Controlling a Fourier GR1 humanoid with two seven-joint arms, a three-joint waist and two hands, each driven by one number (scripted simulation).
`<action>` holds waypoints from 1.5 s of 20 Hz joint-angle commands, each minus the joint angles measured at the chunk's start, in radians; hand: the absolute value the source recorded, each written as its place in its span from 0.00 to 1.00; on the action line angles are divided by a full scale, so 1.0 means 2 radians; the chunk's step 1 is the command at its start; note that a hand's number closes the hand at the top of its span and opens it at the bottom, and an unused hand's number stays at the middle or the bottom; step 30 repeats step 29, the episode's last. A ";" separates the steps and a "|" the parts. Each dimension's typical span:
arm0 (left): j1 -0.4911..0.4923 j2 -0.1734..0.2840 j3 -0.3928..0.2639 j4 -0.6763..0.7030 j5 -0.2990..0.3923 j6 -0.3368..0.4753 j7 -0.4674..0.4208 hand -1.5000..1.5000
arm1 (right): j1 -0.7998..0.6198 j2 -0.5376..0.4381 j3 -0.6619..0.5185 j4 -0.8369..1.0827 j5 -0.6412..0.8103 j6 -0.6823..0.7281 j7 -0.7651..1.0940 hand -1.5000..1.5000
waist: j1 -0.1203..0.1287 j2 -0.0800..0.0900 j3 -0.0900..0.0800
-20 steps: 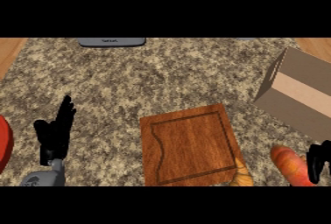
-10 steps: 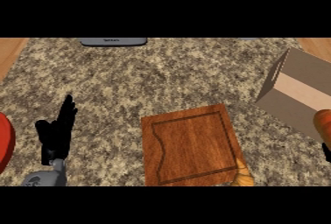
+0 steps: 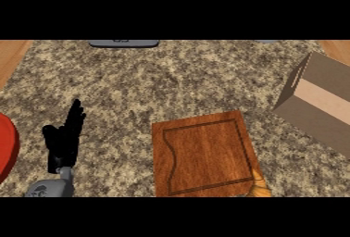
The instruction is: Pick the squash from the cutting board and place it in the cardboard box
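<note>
You have no squash in view: the cutting board [image 3: 203, 156] lies bare, with only an orange sliver [image 3: 259, 186] at its lower right corner. Your right hand is out of sight. Aim over the cardboard box [image 3: 320, 102]; its inside is hidden. Your left hand [image 3: 64, 137] rests open, fingers up.

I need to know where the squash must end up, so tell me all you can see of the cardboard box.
The cardboard box sits at the right edge of the counter, partly cut off by the view. It is plain brown cardboard with a paler band running across one face. It lies turned at an angle to the counter's edges, one corner pointing towards the cutting board, apart from it. Its opening does not show, nor anything inside. Nothing visible touches it but the counter.
</note>
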 commanded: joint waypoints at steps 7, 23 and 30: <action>0.007 -0.016 -0.015 -0.021 -0.014 0.006 0.010 0.50 | -0.119 0.016 0.015 0.286 0.062 -0.090 -0.111 1.00 | 0.008 0.001 0.000; -0.018 -0.007 0.010 0.026 -0.004 -0.008 -0.007 0.50 | -0.189 0.041 -0.105 0.482 -0.128 -0.023 -0.331 0.00 | -0.003 -0.002 0.000; -0.012 0.010 0.021 0.017 -0.004 -0.016 -0.008 0.50 | -0.195 -0.025 -0.180 0.570 -0.200 0.040 -0.336 0.00 | 0.000 0.000 0.000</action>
